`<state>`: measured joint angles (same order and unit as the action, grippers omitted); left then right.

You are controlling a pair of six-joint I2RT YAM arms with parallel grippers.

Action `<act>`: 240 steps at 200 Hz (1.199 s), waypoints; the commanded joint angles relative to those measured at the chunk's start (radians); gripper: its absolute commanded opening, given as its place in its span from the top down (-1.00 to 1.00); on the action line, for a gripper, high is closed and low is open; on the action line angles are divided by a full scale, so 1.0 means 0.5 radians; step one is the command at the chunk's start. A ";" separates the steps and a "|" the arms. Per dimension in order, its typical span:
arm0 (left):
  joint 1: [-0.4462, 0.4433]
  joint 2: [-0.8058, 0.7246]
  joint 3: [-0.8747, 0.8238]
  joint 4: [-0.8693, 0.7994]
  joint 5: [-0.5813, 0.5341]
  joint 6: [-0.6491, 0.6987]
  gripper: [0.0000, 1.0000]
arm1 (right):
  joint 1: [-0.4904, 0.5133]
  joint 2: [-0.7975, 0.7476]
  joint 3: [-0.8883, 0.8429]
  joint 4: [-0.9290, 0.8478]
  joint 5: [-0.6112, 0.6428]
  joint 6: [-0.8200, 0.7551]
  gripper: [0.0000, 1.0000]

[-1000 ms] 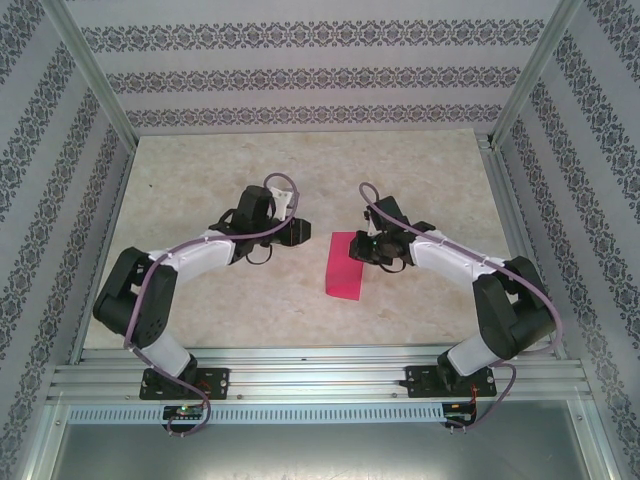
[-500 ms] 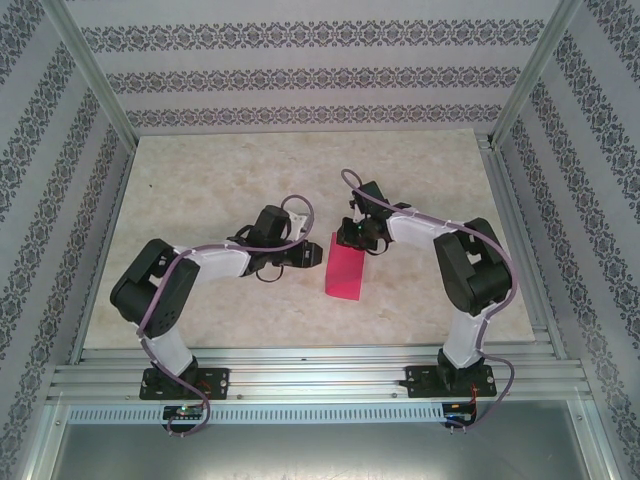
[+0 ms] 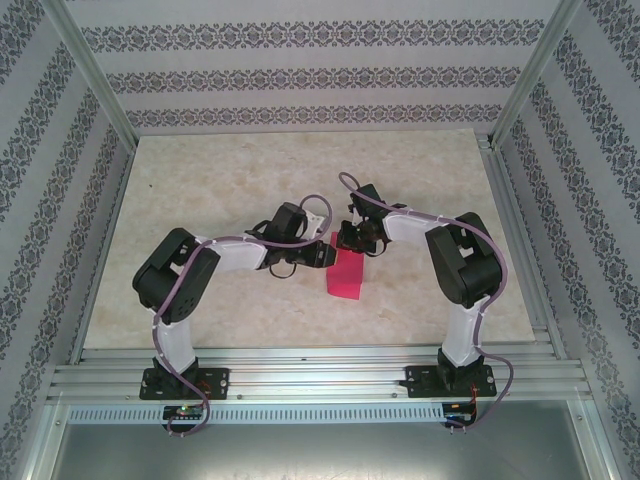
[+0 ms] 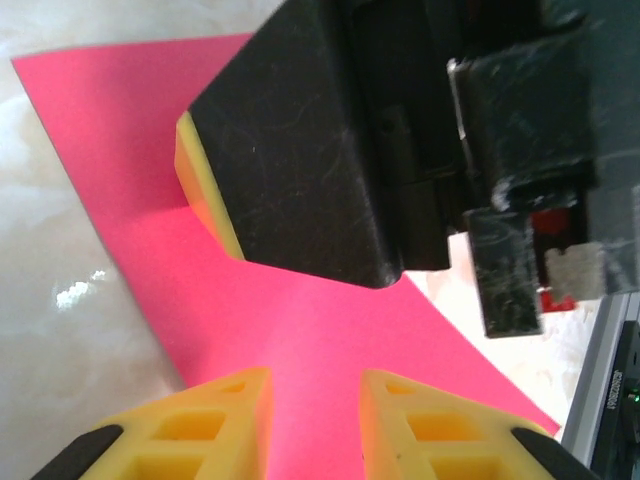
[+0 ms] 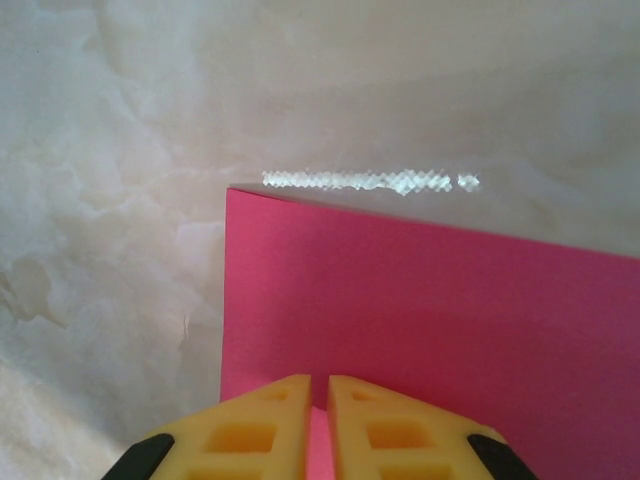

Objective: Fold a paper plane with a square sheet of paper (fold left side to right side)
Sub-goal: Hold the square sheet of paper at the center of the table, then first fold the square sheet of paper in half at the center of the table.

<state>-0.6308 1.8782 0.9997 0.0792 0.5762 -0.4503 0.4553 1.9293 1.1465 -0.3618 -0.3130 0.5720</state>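
Mostly, the far end of the paper (image 3: 346,282) is hidden from above: the left hand (image 3: 328,256) and the right hand (image 3: 348,242) meet over it. We see only the part nearer the bases, a narrow pink rectangle lying flat on the worktop (image 3: 220,190). From the left wrist the paper runs out of the picture beneath that hand's fingers (image 4: 190,430). The black body of the right hand blocks the upper part of that view, one yellow pad (image 4: 205,180) showing at its edge. From the right wrist the paper is cut off at the right and under the fingers. One corner shows sharply, ahead and to the left of them.

The left hand is partly released: its two yellow fingers stand apart with a plain gap, pink showing through it. They hang over the paper, and whether they touch it we cannot tell. The right hand is all but clenched, only a thin slit between its fingers (image 5: 250,430), with a sliver of pink in the slit. Its tips sit over the paper, in from its left edge, just behind that corner. Whether they press or pinch the paper we cannot tell.

Both arms rise from their bases to high, bent elbows, then reach inward and down, forearms angled toward each other. The hands nearly meet, the left one just to the left of the right.
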 commanded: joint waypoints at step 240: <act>-0.217 -0.099 -0.263 -0.369 0.175 0.474 0.40 | 0.025 0.038 -0.035 -0.131 0.123 -0.020 0.74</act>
<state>-0.6987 1.8465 0.9039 -0.0242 0.6098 -0.2527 0.4564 1.9289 1.1446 -0.3664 -0.3008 0.5728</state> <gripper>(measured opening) 0.297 0.131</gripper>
